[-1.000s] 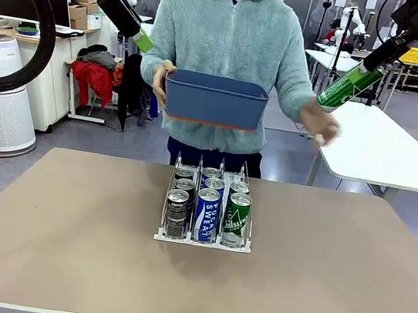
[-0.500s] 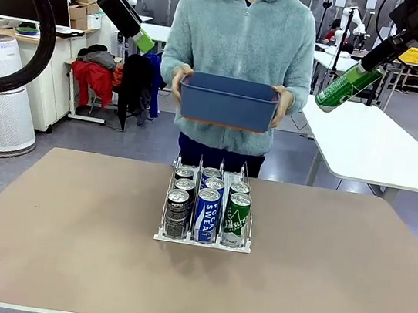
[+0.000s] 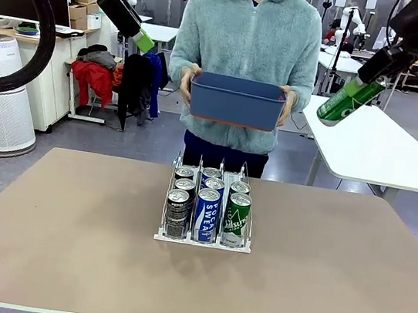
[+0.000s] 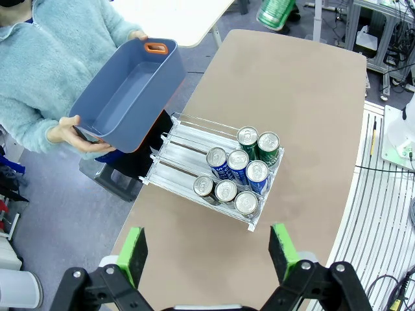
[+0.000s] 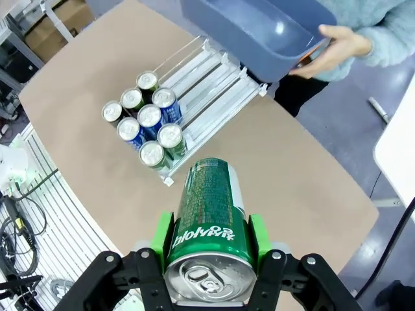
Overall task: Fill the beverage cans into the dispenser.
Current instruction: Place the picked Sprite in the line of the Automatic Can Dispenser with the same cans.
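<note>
- Eight cans (image 3: pixel 206 207) in the dispenser (image 3: pixel 202 240) mid-counter (image 3: pixel 64 245): three dark, three blue, two green
- Right fingers (image 5: pixel 209 241) clamp one green can (image 5: pixel 207 227) aloft; left fingers (image 4: pixel 209 254) wide, empty
- Person's two hands hold one blue bin (image 3: pixel 236 101)

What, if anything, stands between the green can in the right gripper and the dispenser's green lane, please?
Nothing visible does. The right gripper holds the green can high above the table, and the dispenser below has open lane space behind its cans.
</note>
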You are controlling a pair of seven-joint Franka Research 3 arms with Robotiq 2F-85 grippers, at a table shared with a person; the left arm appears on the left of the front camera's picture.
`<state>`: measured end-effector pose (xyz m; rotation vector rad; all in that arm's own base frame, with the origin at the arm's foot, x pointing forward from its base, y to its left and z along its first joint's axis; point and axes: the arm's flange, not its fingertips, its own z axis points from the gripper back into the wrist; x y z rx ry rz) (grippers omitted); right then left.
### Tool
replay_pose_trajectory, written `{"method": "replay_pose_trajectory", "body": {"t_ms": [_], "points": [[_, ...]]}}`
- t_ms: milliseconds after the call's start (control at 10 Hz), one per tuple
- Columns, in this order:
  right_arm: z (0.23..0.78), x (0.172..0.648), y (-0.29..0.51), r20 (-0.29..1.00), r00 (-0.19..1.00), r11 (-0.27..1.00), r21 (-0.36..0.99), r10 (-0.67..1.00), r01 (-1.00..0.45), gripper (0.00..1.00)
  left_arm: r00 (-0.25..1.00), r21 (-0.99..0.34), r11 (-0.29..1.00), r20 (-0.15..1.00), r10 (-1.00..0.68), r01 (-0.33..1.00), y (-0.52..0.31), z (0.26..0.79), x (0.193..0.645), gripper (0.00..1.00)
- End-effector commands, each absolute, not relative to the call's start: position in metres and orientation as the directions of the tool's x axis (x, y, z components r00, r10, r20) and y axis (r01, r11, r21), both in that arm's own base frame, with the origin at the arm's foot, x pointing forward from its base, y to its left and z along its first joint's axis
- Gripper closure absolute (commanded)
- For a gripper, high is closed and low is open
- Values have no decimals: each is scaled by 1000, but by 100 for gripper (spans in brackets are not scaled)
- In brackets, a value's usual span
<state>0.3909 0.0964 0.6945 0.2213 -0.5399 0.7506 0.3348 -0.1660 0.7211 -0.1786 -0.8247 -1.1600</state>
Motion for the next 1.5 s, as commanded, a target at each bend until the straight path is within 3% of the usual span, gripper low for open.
{"method": "replay_pose_trajectory", "body": {"t_ms": [0, 300, 400, 500, 1100, 1400], "points": [[672, 373, 105, 540, 615, 735, -10, 574, -678, 42, 152, 275, 420, 654, -741, 865, -165, 719, 335, 0], [636, 368, 110, 537, 629, 711, 74, 563, -699, 42, 152, 275, 420, 654, -741, 865, -165, 719, 335, 0], [621, 365, 107, 535, 621, 655, 157, 573, -739, 42, 152, 275, 420, 654, -741, 865, -165, 719, 335, 0], [643, 370, 106, 497, 622, 699, 43, 605, -714, 42, 152, 275, 420, 654, -741, 865, -165, 719, 335, 0], [639, 370, 106, 495, 616, 688, 51, 612, -724, 42, 152, 275, 420, 654, -741, 865, -165, 719, 335, 0], [611, 337, 151, 515, 623, 724, 6, 589, -690, 42, 152, 275, 420, 654, -741, 865, -165, 719, 335, 0]]}}
